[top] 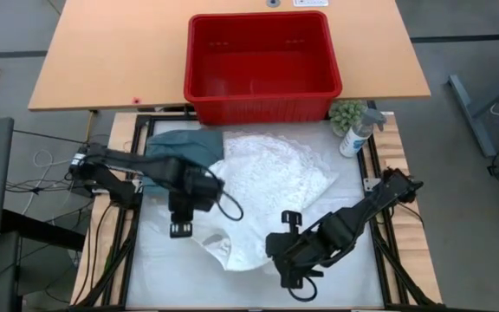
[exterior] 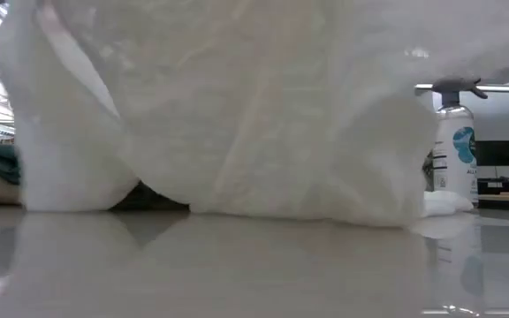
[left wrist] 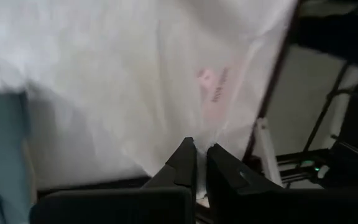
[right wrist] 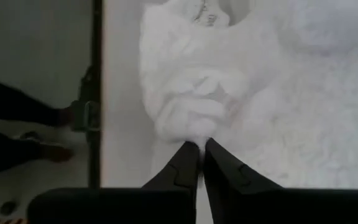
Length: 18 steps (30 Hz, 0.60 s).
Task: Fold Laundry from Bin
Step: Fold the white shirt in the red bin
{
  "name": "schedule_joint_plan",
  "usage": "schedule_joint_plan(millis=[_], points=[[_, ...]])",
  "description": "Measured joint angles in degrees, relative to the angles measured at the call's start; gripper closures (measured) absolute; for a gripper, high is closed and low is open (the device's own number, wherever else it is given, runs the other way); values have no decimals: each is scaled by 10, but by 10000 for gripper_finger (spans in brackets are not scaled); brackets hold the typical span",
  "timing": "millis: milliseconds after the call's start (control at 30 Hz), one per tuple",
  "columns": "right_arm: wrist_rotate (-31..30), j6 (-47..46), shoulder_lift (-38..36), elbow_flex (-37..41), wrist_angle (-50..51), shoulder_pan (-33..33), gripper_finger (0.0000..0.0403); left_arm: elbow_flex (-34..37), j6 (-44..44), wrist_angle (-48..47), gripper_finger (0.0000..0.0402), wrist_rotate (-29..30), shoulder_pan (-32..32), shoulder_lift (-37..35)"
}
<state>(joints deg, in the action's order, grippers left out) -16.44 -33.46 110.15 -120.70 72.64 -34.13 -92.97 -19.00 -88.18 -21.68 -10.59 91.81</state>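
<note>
A white garment [top: 271, 173] lies spread over the white table, and in the low view its near part [exterior: 237, 106] rises up and fills the picture. Beneath its far left part lies a teal garment [top: 184, 143]. My left gripper [top: 180, 230] is at the garment's near left, shut, with its tips [left wrist: 201, 146] at the cloth. My right gripper [top: 271, 247] is at the garment's near corner, its fingers [right wrist: 201, 144] closed on a bunch of cloth. The red bin [top: 191, 61] stands on the wooden table beyond the far edge, and nothing shows inside it. My left gripper meets the white garment at a strip of cloth [left wrist: 188, 127] that runs up to its fingertips. The fingers slant steeply down. The fingertips hide the place of contact, so the part and the number of layers cannot be told. My right gripper pinches a gathered, wrinkled bunch of the white garment [right wrist: 194, 124] between its two fingers. The fingers slant down, coming from the table's right. The cloth spreads away from the bunch over the table.
A spray bottle [top: 353, 139] and a small green plant [top: 346, 113] stand at the table's far right corner. Black frame rails [right wrist: 95, 93] run along the table's edges. Bare white table [top: 345, 277] lies near the front edge.
</note>
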Motion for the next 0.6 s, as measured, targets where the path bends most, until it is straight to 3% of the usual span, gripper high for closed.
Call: schedule_joint_plan(millis=[167, 333, 433, 600], points=[[57, 24, -21, -1, 12, 1, 334, 114, -47, 55, 390, -1, -41, 0], [97, 50, -44, -1, 83, 0, 307, 190, -96, 129, 343, -32, -74, 0], [88, 94, -70, -1, 133, 1, 285, 212, -111, 158, 311, -40, -100, 0], [33, 140, -124, -1, 173, 25, 241, 213, -153, 169, 258, -3, -145, 0]])
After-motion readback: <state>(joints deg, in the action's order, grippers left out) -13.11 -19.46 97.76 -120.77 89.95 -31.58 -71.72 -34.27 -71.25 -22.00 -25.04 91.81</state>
